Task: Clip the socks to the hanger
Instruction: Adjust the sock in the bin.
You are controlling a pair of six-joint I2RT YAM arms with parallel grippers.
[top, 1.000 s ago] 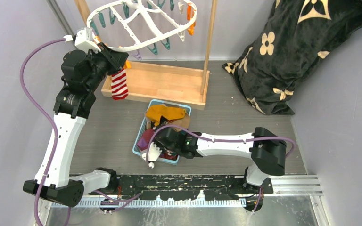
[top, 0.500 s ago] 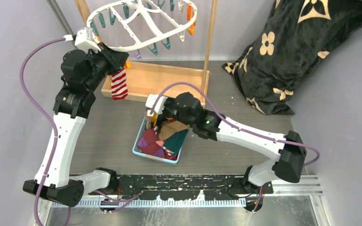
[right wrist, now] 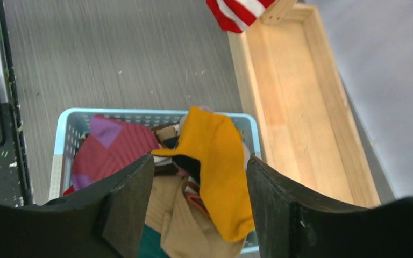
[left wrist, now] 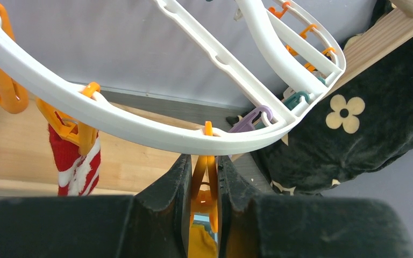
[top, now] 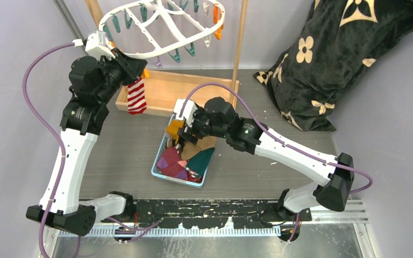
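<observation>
Grey tabletop (top: 123,156) carries a pale blue basket (top: 158,167) heaped with socks (top: 185,161). The wooden stand (top: 193,94) sits behind it and a black flowered blanket (top: 333,59) lies off to the right. Above the stand hangs the white hanger (top: 140,55), and one red-white striped sock (top: 136,97) already dangles from a clip on its near-left rim.

What has changed in the last second is all on the right side. The right tool (top: 183,131) was low over the far end of the basket. It has since risen and now sits just above the mustard sock (top: 174,129), which lies on top of the pile and drapes over the basket's far rim. In the right wrist view its jaws stand wide apart with the sock below and between them, and nothing is gripped.

The left tool (left wrist: 201,166) has not moved. It stays up at the hanger's rim, pinched nearly closed on an orange clip (left wrist: 204,188) next to the one bearing the striped sock.

My reading is that the clip is being held ready for the next sock, and the right arm has lined up on the mustard one as its pick. That grasp is not yet made, so the next move calls for a descent and a close on the fabric, then a lift to the waiting clip
</observation>
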